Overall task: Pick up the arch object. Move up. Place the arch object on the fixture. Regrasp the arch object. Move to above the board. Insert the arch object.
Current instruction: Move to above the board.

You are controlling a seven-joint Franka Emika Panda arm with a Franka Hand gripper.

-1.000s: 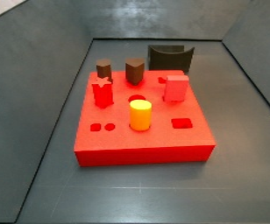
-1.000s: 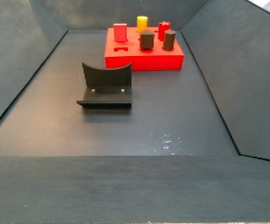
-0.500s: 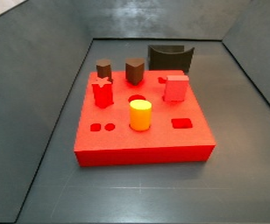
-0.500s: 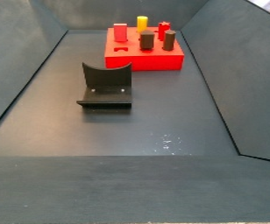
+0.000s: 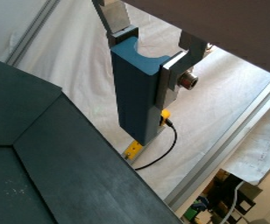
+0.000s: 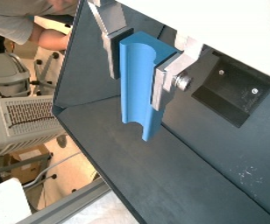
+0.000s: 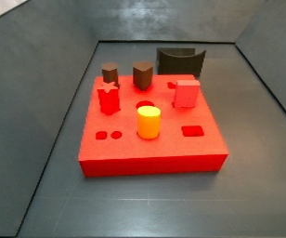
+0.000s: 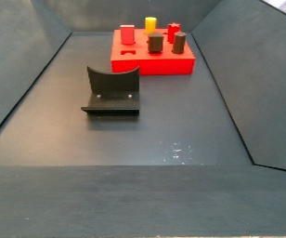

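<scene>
— What do you have at the wrist?

— From here I see the gripper [image 6: 141,63] clamped on the arch object [image 6: 140,86], a blue block upright between the silver fingers [image 5: 117,16] in both wrist views (neither side view shows the arm, so I can't place it over the floor).

— And below?

— The fixture [image 8: 110,90] stands bare on the dark floor [image 8: 146,135]. Farther off, the board [image 7: 152,136] carries a yellow peg [image 7: 149,122], brown pegs [image 7: 142,75] and red blocks [image 7: 187,93] in its holes.
</scene>
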